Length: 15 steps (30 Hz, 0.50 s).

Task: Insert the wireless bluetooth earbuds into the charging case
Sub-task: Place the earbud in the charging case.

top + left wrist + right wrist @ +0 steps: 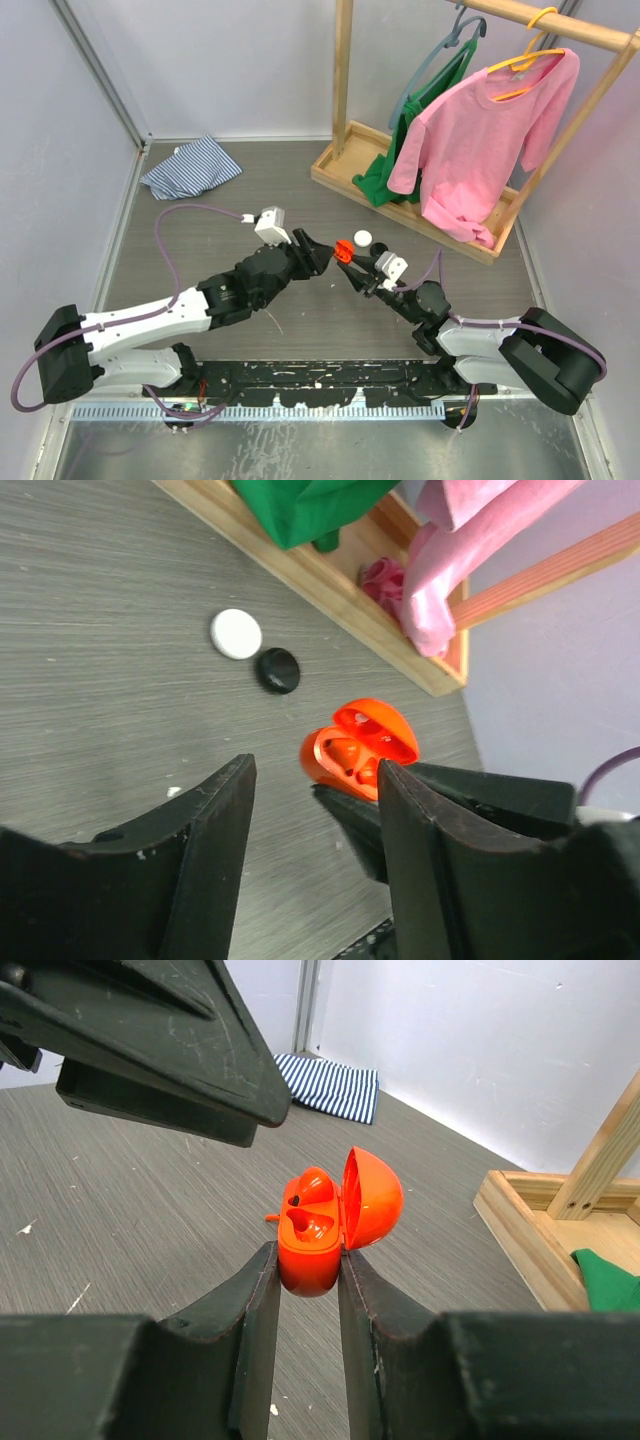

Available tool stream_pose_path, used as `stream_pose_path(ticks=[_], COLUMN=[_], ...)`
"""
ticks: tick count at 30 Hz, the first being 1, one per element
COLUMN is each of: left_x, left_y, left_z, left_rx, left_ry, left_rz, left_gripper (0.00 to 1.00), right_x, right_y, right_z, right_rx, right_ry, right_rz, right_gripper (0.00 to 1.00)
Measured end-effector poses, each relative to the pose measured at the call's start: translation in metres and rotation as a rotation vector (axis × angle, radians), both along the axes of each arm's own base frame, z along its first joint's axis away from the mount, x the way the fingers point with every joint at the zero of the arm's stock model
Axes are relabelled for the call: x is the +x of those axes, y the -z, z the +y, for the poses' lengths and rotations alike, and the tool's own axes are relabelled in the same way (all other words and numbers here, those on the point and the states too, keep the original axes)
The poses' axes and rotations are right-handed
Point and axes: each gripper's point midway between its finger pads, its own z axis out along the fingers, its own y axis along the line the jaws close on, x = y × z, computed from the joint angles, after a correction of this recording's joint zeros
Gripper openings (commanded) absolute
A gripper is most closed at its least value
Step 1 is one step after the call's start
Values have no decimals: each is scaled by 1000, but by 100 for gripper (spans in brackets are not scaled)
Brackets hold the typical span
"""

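The charging case (312, 1250) is smooth orange plastic with a real shine to it, while the fingers (250, 1340) on the right gripper (306, 1252) are matt black plastic, a bit scuffed (same story on the left gripper (315, 768)). The table (250, 190) looks like matt grey wood-grain laminate, the rack (343, 70) is bare pale wood, and the pink shirt (480, 130) is soft fuzzy knit cloth, the striped rag (190, 168) a thinner woven one.

No text, label, brand, number or sign is showing legibly in any view. The orange charging case (310, 1250) is presenting a plain shell and lid, and the white puck (236, 634) and black puck (277, 670) lying on the surface (100, 680) are bearing no readable marks.
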Motion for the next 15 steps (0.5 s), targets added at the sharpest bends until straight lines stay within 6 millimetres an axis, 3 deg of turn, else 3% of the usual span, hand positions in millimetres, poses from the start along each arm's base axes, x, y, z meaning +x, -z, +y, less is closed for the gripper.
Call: stream_pose_path(ticks=[9,15], left_x=[2,26], left_y=[12,31], left_z=[34,71], left_rx=[233,412], left_ry=[-21,-45], left_rz=[-24,14], left_gripper=[66,66], right_x=[-1,0], right_y=[0,3], right_z=[1,1], right_rx=[-1,-8], right_ry=[-5,-7], right_rz=[0,6], right_gripper=[1,1])
